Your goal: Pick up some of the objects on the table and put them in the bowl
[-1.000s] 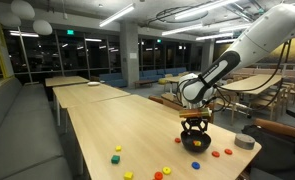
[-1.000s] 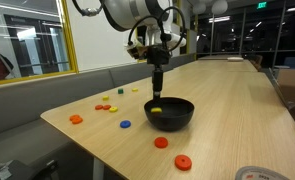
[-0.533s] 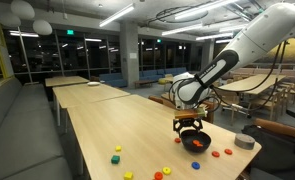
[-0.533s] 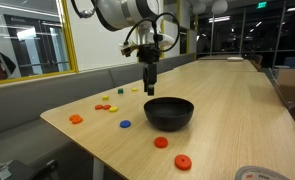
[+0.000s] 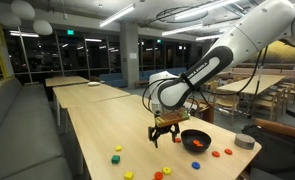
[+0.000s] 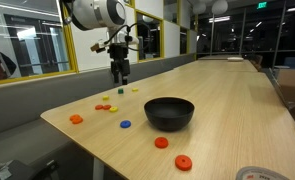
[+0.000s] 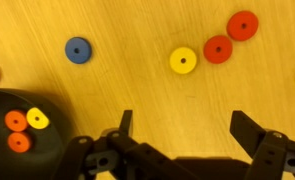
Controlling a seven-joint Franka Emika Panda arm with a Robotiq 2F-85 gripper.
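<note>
Open-plan room; concrete column stands mid-background. Dark windows run left of the column, with a strip light overhead. Grey bench well left of the column; spare tables between them.

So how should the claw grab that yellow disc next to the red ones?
Pinch its outer rim, coming straight down from above. The yellow disc lies flat on the table, so only its thin edge offers a hold. The claw is open, probably wide enough. A red disc sits close beside it, so mind that gap.
</note>
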